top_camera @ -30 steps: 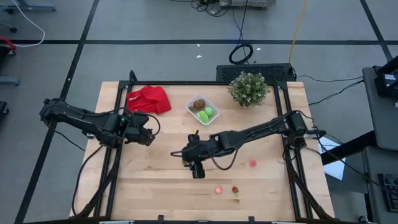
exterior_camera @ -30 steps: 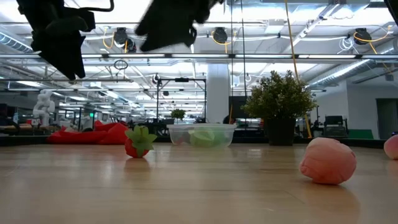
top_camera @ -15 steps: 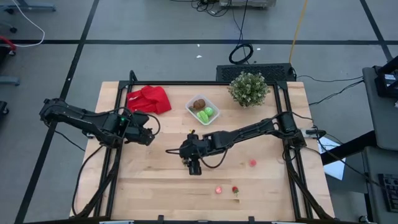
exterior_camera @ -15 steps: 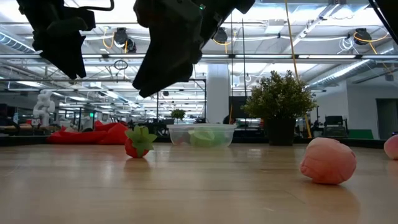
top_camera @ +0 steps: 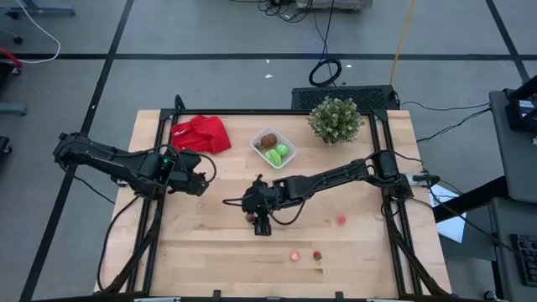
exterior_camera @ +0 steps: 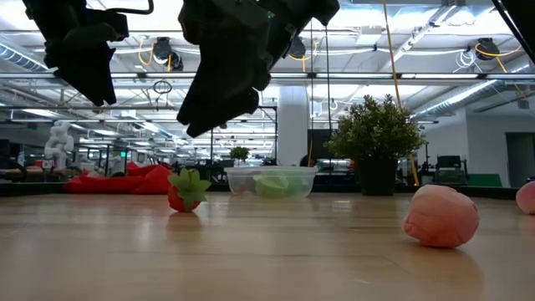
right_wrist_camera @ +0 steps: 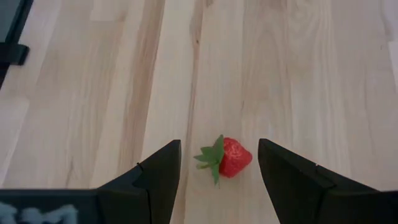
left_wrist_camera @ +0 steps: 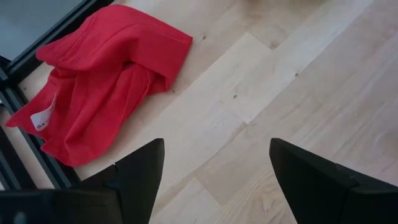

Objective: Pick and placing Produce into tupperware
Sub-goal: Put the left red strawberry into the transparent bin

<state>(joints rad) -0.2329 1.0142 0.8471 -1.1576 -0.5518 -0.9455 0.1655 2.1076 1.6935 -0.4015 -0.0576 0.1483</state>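
red cloth (top_camera: 201,134) at table's (top_camera: 201,252) back-left corner; potted plant (top_camera: 335,119) back right.

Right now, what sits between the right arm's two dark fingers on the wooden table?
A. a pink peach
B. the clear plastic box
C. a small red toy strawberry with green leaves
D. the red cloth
C: the right wrist view shows the small red toy strawberry with green leaves lying on the table between the open fingers.
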